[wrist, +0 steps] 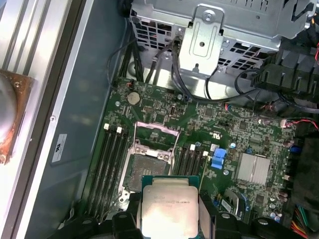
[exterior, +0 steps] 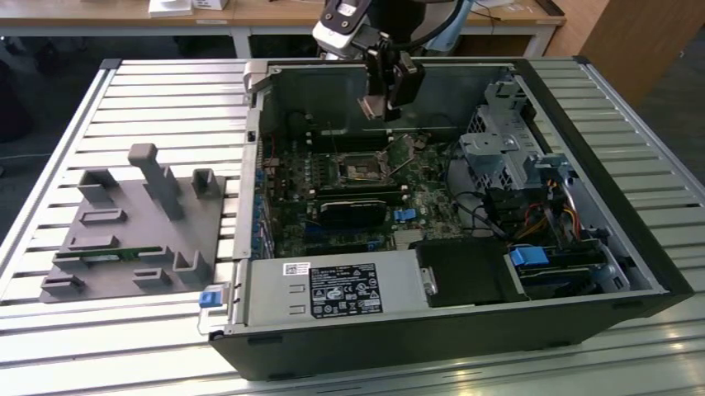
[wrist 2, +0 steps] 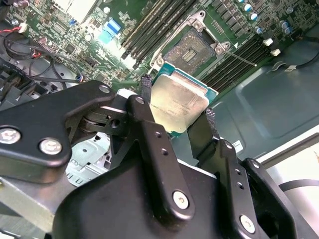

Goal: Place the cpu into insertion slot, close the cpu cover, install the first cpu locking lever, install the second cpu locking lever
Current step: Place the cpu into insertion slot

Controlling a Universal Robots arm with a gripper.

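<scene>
My gripper (exterior: pixel 376 106) hangs over the open computer case and is shut on the cpu (exterior: pixel 374 110). In both wrist views the cpu (wrist 2: pixel 180 99) (wrist: pixel 168 209) is a flat square chip with a dull silver top and green edge. Black fingers (wrist 2: pixel 146 88) press on two opposite sides of it. The insertion slot (exterior: pixel 358 166) (wrist 2: pixel 193 48) (wrist: pixel 148 173) lies bare below the chip, which is held apart from and above it. The cpu cover (wrist: pixel 156 131) stands raised at one edge of the slot. A thin lever rod (wrist 2: pixel 240 58) sticks out beside the socket.
Memory slots (wrist: pixel 112 159) flank the socket. A metal drive cage (exterior: pixel 501 148) and cables fill the case on the exterior view's right. A silver-grey labelled power-supply box (exterior: pixel 342 290) sits at the case's near side. A grey fixture tray (exterior: pixel 132 227) lies on the slatted table on the exterior view's left.
</scene>
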